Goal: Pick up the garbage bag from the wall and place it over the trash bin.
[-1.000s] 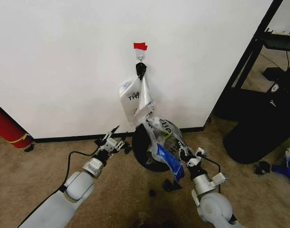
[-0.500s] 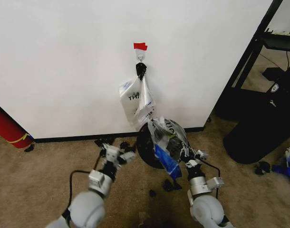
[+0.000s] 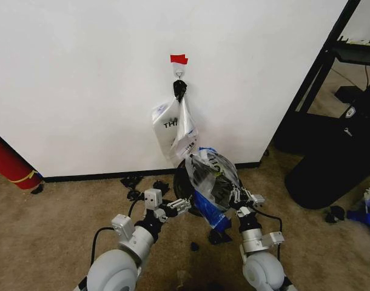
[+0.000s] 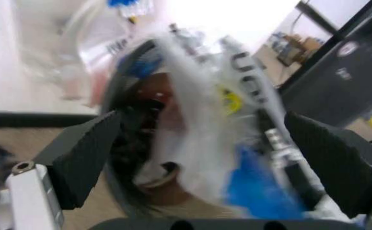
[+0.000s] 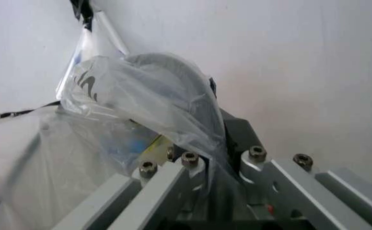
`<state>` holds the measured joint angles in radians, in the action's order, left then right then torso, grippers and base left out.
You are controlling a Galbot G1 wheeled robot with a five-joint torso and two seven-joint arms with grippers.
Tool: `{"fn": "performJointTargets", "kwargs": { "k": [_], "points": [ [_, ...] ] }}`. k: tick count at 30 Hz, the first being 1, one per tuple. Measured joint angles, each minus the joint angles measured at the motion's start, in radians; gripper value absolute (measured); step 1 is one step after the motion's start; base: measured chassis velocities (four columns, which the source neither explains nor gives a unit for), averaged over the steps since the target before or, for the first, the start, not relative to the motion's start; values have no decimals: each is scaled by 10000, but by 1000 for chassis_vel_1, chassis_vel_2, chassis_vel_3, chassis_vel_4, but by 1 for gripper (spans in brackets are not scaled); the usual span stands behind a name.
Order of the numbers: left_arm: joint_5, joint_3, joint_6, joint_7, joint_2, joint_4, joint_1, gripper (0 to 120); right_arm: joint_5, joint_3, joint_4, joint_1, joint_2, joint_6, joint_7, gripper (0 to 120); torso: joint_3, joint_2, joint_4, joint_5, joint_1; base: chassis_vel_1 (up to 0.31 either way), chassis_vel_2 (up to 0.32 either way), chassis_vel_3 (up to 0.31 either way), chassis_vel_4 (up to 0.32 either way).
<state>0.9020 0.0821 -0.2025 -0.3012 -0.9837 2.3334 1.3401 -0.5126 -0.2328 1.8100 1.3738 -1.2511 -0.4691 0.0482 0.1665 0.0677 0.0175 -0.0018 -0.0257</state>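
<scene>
Low at center of the head view, garbage bag (image 3: 210,176) draped over the trash bin (image 3: 184,193) below the wall (image 3: 82,79). Pinched at its right edge by the right gripper (image 3: 238,195). Beside the bin's left, left gripper (image 3: 174,207) spread wide, holding nothing.
</scene>
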Motion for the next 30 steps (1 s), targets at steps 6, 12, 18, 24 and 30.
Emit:
{"fn": "performJointTargets", "kwargs": {
  "k": [6,12,18,24,30],
  "points": [
    [893,-126,-613,-274,-101,303,38,100,546,-27,-140,-18,-95,-219,10,1,0,0,-1,-2,0,0,0,0,0],
    [882,-279,-1046,-443,-191,40,75,100,1116,-60,-212,-35,-119,-500,-43,1,0,0,-1,-2,0,0,0,0,0],
    [1412,-244,-1399,-631,-208,-62,-111,100,1237,-32,-181,-19,-136,-523,-130,1,0,0,0,-1,0,0,0,0,0],
    [1443,-268,-1468,-632,-266,-119,-131,90,1238,5,-139,-41,-169,-523,-151,1,0,0,-1,-1,0,0,0,0,0],
    [1420,-273,-1480,-633,-277,-173,-140,69,1209,15,-80,-47,-166,-523,-163,1,0,0,-1,-1,0,0,0,0,0]
  ]
}}
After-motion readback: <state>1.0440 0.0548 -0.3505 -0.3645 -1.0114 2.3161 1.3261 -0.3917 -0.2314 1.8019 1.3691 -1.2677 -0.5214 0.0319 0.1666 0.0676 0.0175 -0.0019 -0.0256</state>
